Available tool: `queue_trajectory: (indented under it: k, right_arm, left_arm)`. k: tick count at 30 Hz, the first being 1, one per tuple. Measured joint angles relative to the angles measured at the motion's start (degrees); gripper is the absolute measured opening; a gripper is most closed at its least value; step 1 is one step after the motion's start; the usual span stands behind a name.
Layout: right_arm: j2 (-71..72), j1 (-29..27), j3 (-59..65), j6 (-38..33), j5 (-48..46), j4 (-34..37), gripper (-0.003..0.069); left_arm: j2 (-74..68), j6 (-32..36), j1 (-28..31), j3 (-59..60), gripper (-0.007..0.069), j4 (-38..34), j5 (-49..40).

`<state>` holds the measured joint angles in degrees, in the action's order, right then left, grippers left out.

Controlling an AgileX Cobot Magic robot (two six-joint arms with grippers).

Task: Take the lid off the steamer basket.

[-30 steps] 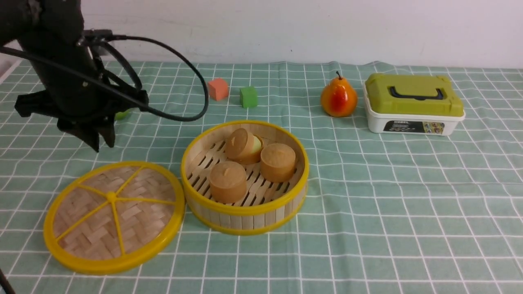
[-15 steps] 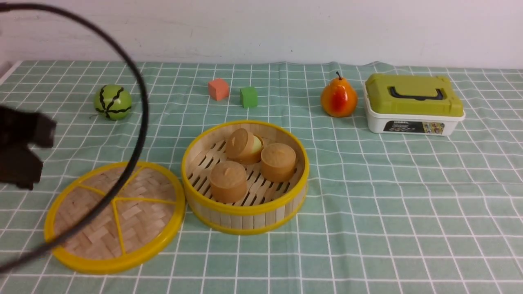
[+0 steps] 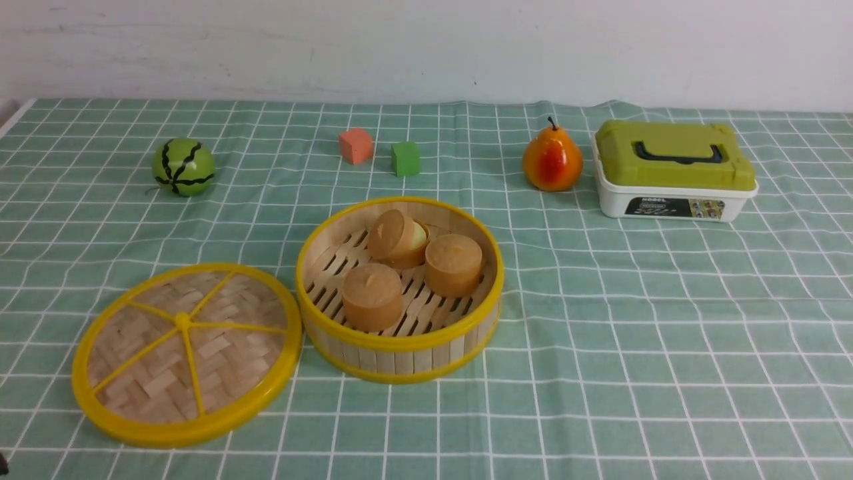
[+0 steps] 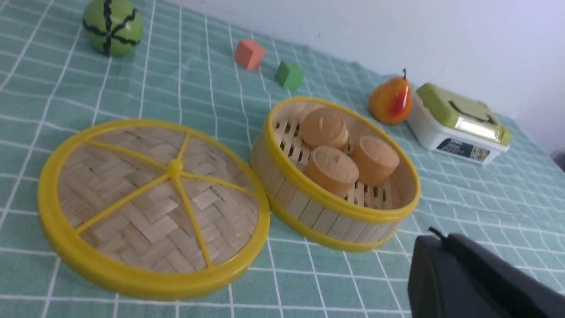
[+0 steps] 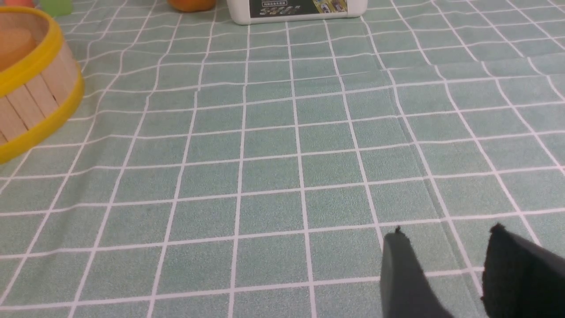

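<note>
The lid [image 3: 183, 353] lies flat on the checked cloth, just left of the steamer basket [image 3: 400, 343] and touching its rim. The basket is uncovered and holds three brown buns [image 3: 453, 263]. Neither arm shows in the front view. In the left wrist view the lid [image 4: 154, 207] and the basket [image 4: 309, 212] lie side by side, and my left gripper [image 4: 435, 240] hangs apart from both, jaws together and empty. In the right wrist view my right gripper [image 5: 448, 230] is open and empty over bare cloth, with the basket wall [image 5: 31, 101] far off.
A green striped ball [image 3: 183, 167] sits at the back left. An orange cube [image 3: 355, 145] and a green cube [image 3: 405, 158] sit behind the basket. A pear [image 3: 552, 160] and a white box with a green lid [image 3: 673, 170] stand at the back right.
My left arm has drawn back to the left and out of the front view, uncovering the green ball. The lid and basket have not moved.
</note>
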<state>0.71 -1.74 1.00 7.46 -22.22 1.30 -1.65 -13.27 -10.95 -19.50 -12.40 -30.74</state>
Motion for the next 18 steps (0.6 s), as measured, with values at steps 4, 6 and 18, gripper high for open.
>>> queue_trajectory:
  k: [4, 6, 18]
  right_arm:
    - [0.0, 0.0, 0.0, 0.0, 0.0, 0.0, 0.0242]
    - [0.0, 0.0, 0.0, 0.0, 0.0, 0.0, 0.0242]
    - [0.0, 0.0, 0.0, 0.0, 0.0, 0.0, 0.0242]
  left_arm:
    - [2.3, 0.0, 0.0, 1.4, -0.0013, 1.2, 1.3]
    - [2.3, 0.0, 0.0, 1.4, -0.0013, 1.5, 1.3]
    - [2.3, 0.0, 0.0, 1.8, -0.0013, 1.7, 0.7]
